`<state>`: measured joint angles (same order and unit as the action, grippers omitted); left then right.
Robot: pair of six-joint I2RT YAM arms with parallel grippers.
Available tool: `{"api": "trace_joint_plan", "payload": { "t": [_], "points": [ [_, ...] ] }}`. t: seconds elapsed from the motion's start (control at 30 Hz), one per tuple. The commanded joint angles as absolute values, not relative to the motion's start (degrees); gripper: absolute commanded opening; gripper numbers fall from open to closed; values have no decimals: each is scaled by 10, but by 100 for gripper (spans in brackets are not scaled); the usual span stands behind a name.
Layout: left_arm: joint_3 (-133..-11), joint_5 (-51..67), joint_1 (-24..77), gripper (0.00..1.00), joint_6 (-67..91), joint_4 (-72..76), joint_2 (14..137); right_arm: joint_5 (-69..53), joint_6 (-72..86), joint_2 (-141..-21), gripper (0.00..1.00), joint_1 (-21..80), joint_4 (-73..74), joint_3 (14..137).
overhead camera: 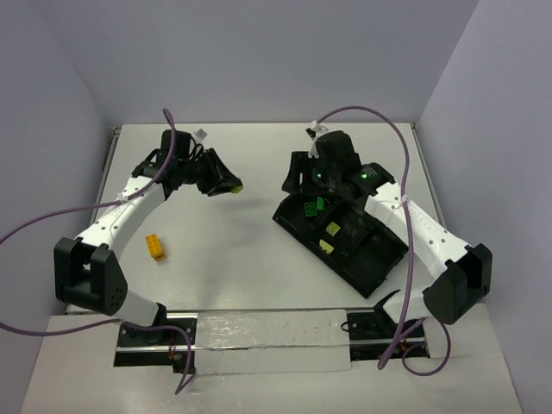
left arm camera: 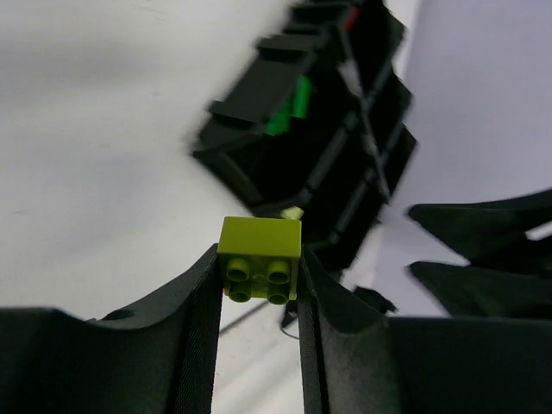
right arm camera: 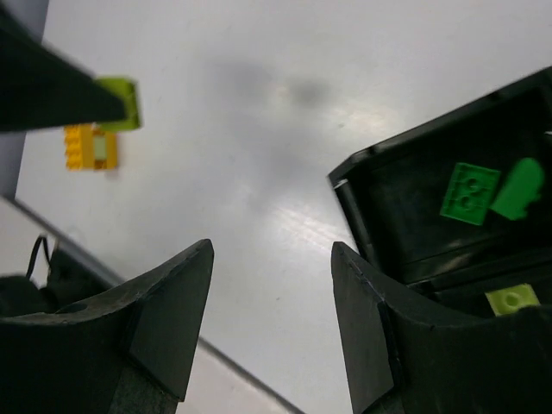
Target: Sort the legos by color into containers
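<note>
The left claw (left arm camera: 258, 274) is clamped on a lime brick (left arm camera: 259, 241), one finger pressed to each side, studs facing the wrist camera. The brick hangs clear of the table (overhead camera: 250, 276). Ahead of this claw and off to its right lies the tray (left arm camera: 226, 164), not touched by it.

The right claw (right arm camera: 272, 293) stands wide apart with nothing between its fingers. It hovers just beside the tray's end, above bare table, with the tray's corner at its right finger.

The compartment nearest the right claw holds two green bricks (right arm camera: 470, 191), lying side by side and almost touching. Past the divider, further from the claw, a pale brick (right arm camera: 511, 299) lies on the floor of the next compartment. The top view shows a second pale brick just beyond it; whether the two share a compartment I cannot tell. The remaining compartments look dark, and their contents are not readable.

A yellow brick (overhead camera: 155, 247) lies on the table behind the left claw, toward the arm bases, well apart from the tray.
</note>
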<state>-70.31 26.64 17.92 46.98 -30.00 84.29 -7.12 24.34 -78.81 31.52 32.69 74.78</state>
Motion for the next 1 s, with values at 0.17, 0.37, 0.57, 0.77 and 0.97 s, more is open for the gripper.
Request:
{"api": "trace_joint_plan", "payload": {
  "t": [0.17,0.37,0.57,0.77,0.97],
  "points": [
    [-730,506,190,0,572,-77,899,-181,234,-812,65,343,280,790],
    [-702,591,190,0,716,56,922,-213,173,-795,65,344,250,766],
    [-672,635,190,0,812,141,933,-302,18,-717,61,345,95,632],
    [-675,640,190,0,775,96,924,-304,-76,-617,68,344,-146,473],
    [-664,646,190,0,766,91,912,-372,-141,-683,68,344,-76,540]
  ]
}}
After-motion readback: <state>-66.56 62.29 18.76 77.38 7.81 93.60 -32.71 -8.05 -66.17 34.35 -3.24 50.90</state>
